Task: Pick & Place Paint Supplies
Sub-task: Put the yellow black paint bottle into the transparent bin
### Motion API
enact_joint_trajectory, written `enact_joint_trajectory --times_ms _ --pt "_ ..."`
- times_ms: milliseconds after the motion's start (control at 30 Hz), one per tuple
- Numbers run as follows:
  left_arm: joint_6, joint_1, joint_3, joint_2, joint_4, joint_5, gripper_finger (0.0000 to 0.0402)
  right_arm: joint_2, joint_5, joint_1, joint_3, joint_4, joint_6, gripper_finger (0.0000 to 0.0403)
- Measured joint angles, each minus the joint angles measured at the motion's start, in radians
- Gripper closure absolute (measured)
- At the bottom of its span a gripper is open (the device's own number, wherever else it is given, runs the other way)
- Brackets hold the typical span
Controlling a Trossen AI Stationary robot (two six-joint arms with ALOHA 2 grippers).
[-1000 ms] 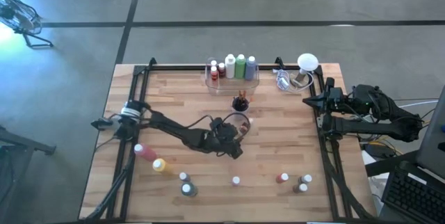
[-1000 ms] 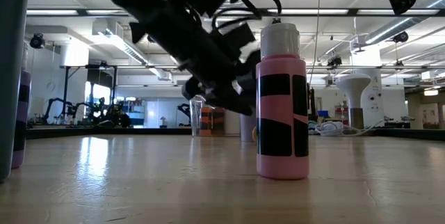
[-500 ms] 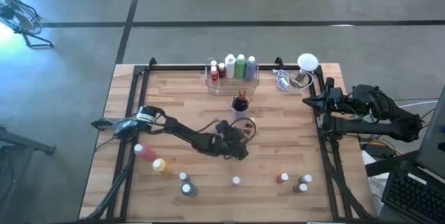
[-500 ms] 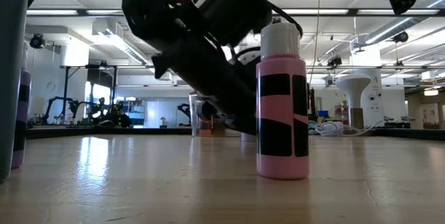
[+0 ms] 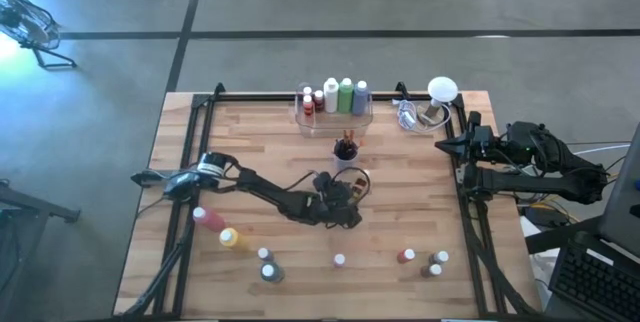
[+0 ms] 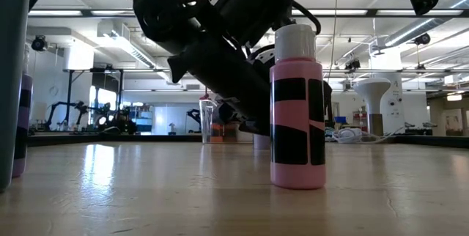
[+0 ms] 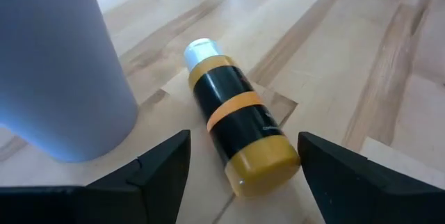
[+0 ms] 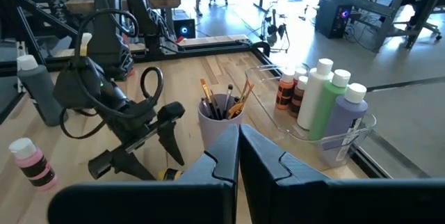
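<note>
Left hand (image 7: pixel 240 161), fingers spread wide, low over the wooden worktop (image 5: pixel 420 192), straddling a yellow paint bottle (image 7: pixel 236 130) lying on its side beside the brush cup (image 5: pixel 345 150). Right hand (image 8: pixel 238 156), fingers pressed together, parked at the worktop's right edge.

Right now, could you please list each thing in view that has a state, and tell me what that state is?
left gripper: open, low over the table, straddling the yellow bottle
yellow bottle: lying on its side, not gripped
right gripper: shut, parked at the table's right edge
pink bottle: upright, capped
brush cup: upright, brushes inside
clear bin: holds upright capped bottles
</note>
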Motion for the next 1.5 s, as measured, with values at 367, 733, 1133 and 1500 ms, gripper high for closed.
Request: enact_joint_trajectory --times_ms 367,733,1133,1500 --pt "-0.014 0.008 0.007 0.046 0.044 0.001 0.0134 0.000 0.000 0.000 0.000 -0.001 0.000 0.0394" --pt "-0.024 0.008 0.017 0.077 0.082 0.009 0.0219 0.000 0.000 0.000 0.000 0.000 0.001 0.0394" --pt "-0.019 -0.005 0.018 0.050 -0.034 0.115 0.0249 0.000 0.000 0.000 0.000 0.000 0.001 0.0394" --pt "-0.080 -0.048 0.017 -0.073 -0.409 0.362 0.0251 0.000 0.000 0.000 0.000 -0.001 0.000 0.0394"
